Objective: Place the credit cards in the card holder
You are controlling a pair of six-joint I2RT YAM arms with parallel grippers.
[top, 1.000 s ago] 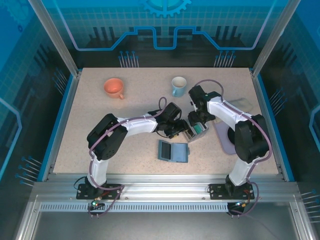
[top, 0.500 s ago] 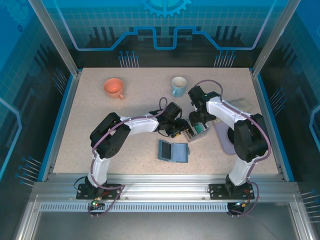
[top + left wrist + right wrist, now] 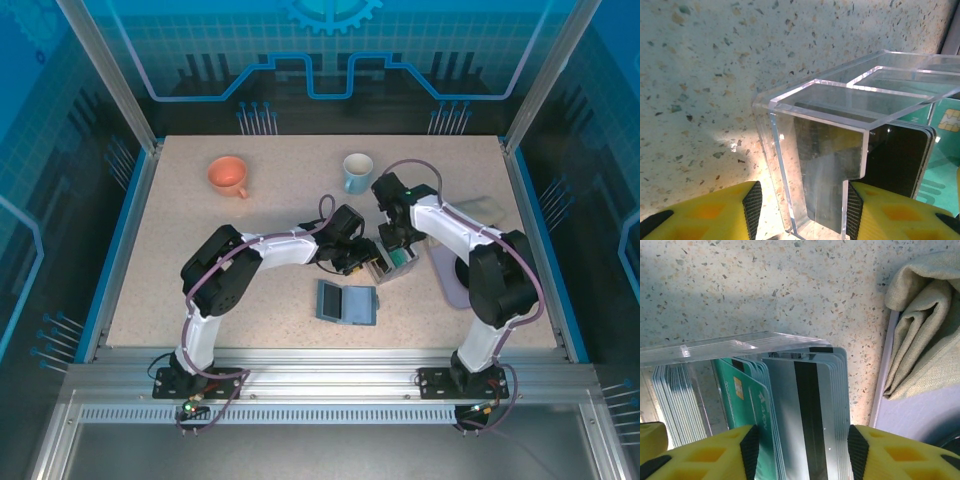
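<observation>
Right hand (image 3: 802, 446) closing on credit cards (image 3: 807, 390)

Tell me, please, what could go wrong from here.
The right tool spans a whole stack of credit cards, so several may lift together. The left tool straddles the clear rack; if its hold is loose, the rack could tip or slide. The card holder lies unheld and may shift during insertion.

High rear overview of table (image 3: 250, 290), wrist close-ups sharing credit cards (image 3: 805, 405)

One orange cup (image 3: 228, 176), one blue cup (image 3: 357, 172), one card holder (image 3: 347, 302), one clear rack (image 3: 812, 165), one cloth (image 3: 922, 325)
</observation>
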